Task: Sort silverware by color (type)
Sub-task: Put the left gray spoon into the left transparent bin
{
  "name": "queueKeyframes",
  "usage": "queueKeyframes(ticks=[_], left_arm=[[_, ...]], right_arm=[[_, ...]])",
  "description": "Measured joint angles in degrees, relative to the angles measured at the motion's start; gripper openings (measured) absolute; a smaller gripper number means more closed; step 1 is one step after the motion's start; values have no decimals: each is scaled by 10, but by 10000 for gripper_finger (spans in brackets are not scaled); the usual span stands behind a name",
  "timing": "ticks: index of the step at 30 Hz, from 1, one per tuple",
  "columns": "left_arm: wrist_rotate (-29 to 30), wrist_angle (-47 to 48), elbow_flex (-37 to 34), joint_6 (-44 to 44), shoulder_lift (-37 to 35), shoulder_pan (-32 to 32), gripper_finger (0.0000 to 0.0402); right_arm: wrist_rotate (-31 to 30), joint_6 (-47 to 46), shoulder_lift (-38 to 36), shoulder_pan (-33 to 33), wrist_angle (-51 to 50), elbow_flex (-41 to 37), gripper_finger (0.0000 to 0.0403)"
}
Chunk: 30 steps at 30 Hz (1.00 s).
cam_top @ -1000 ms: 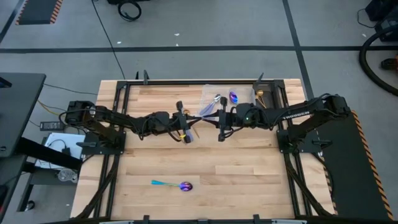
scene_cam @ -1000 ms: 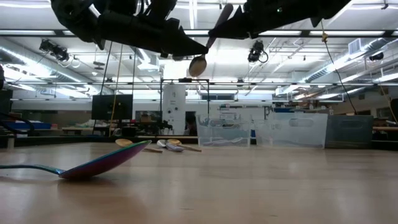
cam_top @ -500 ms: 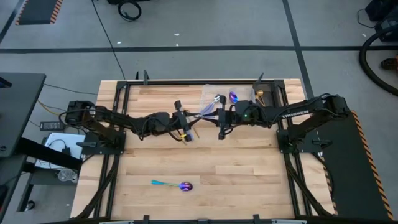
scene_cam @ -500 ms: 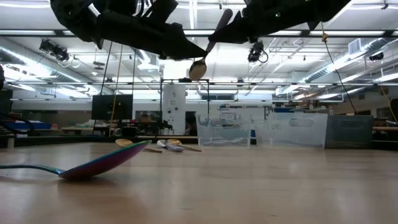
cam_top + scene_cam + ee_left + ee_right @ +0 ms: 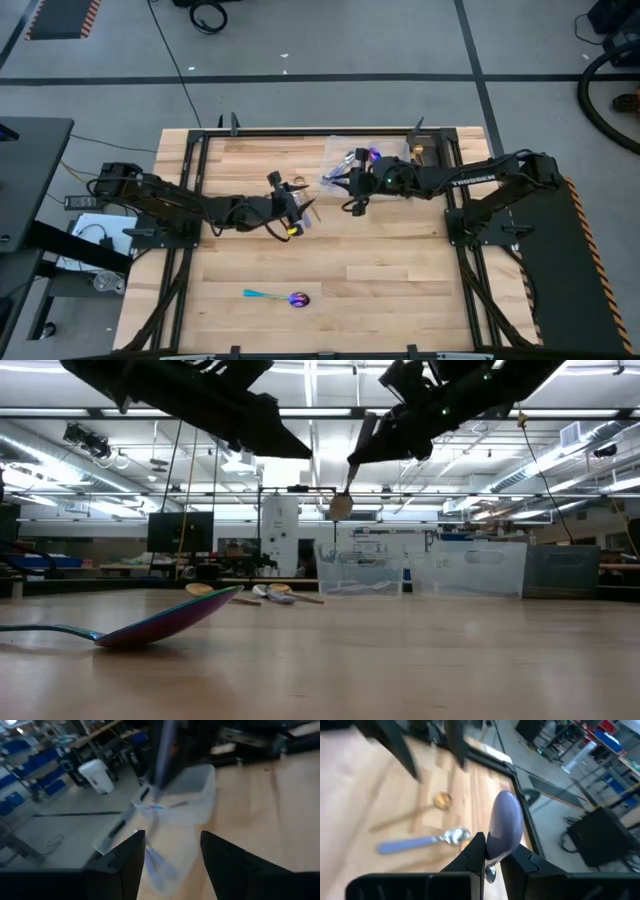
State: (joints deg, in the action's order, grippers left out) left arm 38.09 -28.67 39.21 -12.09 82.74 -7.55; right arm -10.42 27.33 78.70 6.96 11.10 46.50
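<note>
Left gripper (image 5: 287, 208) released, backed away | right gripper (image 5: 352, 195) now grips spoon (image 5: 341, 506)

We see both dark arms reaching toward each other over the middle of the wooden bench (image 5: 400, 290). Our left hand (image 5: 284, 206) hangs with fingers spread and empty; just beside it, our right hand (image 5: 352, 190) pinches a spoon (image 5: 505, 822).
</note>
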Motion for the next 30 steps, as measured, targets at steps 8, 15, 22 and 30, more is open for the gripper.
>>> queueKeyframes(ticks=[8,15,22,30], left_arm=[[0,81,0,78,0,-12,188],[-2,102,0,147,0,-17,188],[-4,102,0,175,0,-21,188],[-4,106,0,175,1,-21,188]], right_arm=[[-5,47,0,43,-6,0,49],[-5,78,0,79,-17,0,50],[-5,128,21,119,-21,0,50],[-102,136,86,138,-33,0,50]])
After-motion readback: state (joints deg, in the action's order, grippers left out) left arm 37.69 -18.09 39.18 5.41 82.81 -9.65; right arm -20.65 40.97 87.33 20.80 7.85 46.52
